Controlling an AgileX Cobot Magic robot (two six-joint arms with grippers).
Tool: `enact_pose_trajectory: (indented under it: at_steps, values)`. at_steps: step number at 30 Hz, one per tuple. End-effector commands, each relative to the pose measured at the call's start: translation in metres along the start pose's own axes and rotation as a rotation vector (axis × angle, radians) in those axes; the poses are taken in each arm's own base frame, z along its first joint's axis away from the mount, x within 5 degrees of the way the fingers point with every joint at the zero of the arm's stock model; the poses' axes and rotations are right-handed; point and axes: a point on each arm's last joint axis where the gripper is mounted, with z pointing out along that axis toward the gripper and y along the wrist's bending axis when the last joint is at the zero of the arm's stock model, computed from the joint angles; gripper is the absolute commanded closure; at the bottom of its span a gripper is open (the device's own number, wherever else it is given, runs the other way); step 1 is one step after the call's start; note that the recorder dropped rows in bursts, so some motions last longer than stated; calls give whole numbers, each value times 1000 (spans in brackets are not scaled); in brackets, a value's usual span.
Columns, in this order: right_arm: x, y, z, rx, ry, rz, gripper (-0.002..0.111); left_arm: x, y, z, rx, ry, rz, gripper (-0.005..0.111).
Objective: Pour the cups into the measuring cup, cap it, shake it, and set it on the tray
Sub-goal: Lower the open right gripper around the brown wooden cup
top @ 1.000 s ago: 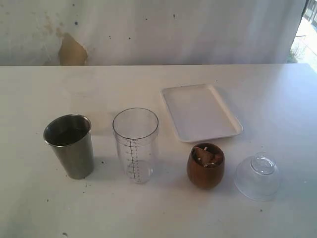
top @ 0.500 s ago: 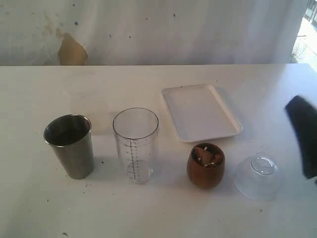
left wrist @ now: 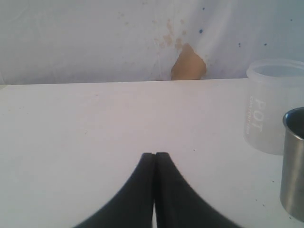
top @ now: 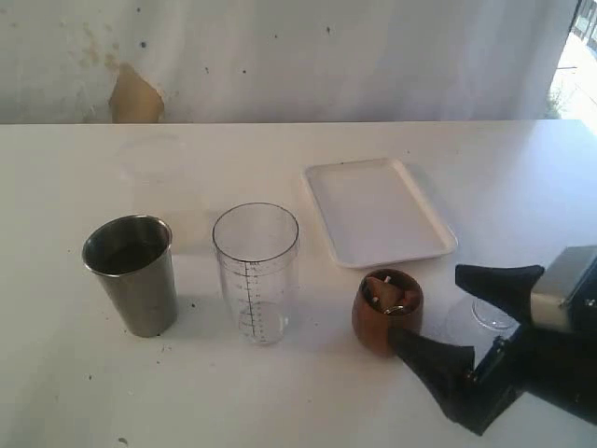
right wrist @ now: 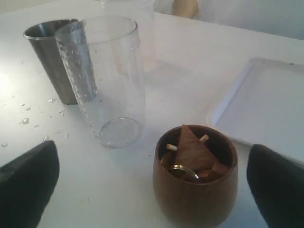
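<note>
Two cups wait to be emptied, and we judge that the first pour is only being set up. The right claw [top: 425, 302] is spread wide and empty, aimed at the wooden cup [top: 387, 311], which in the right wrist view sits between the jaws and a little ahead of them (whether the nearer jaw touches the wood we cannot tell). The left claw [left wrist: 154, 156] is pressed fully shut on nothing and looks across bare table [top: 75, 392] toward the far edge, with the steel tumbler [top: 131, 273] and a faint translucent cup [left wrist: 270, 104] in sight. The wooden cup stands upright toward the front edge, right of the middle, just in front of the tray [top: 392, 254]. Next along the row toward the left edge stands the measuring cup [top: 255, 271], then the tumbler. The wooden cup is dark brown and round-bellied, narrowing at the mouth, and holds loose bits: a wooden wedge, pale little sticks and a metal ring. The measuring cup looks empty apart from droplets on its wall. A domed lid [top: 490, 317] is mostly hidden behind the right claw. Next, we think, the jaws must slide forward to straddle the belly at its widest and close firmly, since that smooth curve could slip. Then comes a lift to the measuring cup's mouth and a slow tilt, so that nothing falls past the rim.
</note>
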Motion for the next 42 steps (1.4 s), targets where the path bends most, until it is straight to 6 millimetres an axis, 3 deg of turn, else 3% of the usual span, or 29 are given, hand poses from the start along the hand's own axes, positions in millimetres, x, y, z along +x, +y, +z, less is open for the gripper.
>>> enact_pose_trajectory:
  at_steps: [1,12,21,31,38,42]
  values:
    - [12,-6,12,-44,-16,-76,3,1,0,0,4,0,-9,107]
    - [38,-39,46,-12,70,-33,3,1,0,0,4,0,-9,107]
    - [44,-32,72,-98,80,-127,3,1,0,0,4,0,-9,107]
    - [48,-45,70,50,175,-174,3,1,0,0,4,0,-9,107]
    - [41,-47,65,90,229,-219,3,1,0,0,4,0,-9,107]
    - [27,-48,61,129,197,-189,3,1,0,0,4,0,-9,107]
